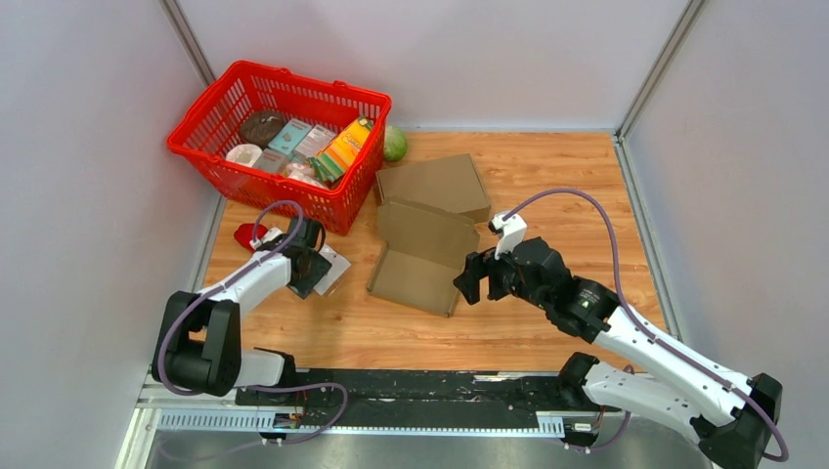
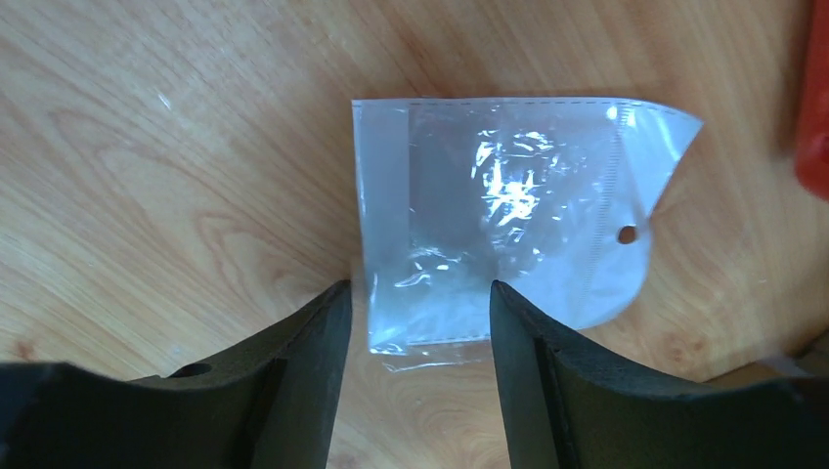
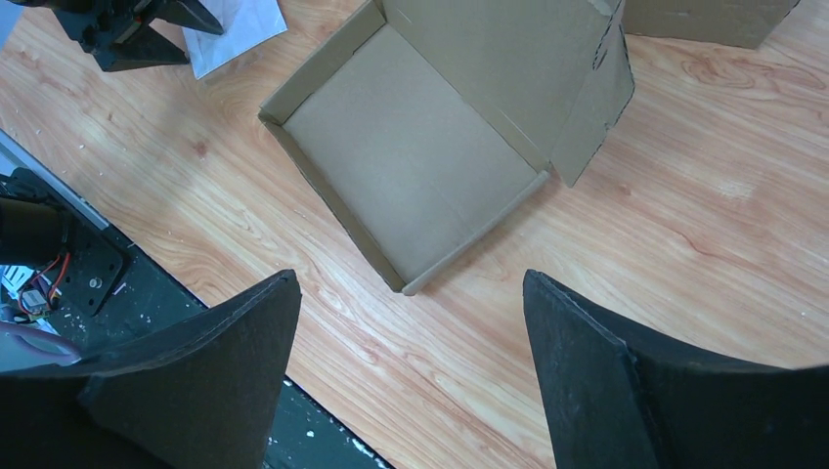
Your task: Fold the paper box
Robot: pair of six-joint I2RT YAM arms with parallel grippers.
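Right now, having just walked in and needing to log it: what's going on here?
The right arm hangs, jaws open, above a corner of the paper box, which lies open with its lid raised, not yet folded shut. The left arm, jaws open, is over a clear plastic bag. Nothing is gripped.

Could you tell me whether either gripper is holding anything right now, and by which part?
Nothing is held. The left gripper is open above the clear plastic bag, and the right gripper is open above the open cardboard box.
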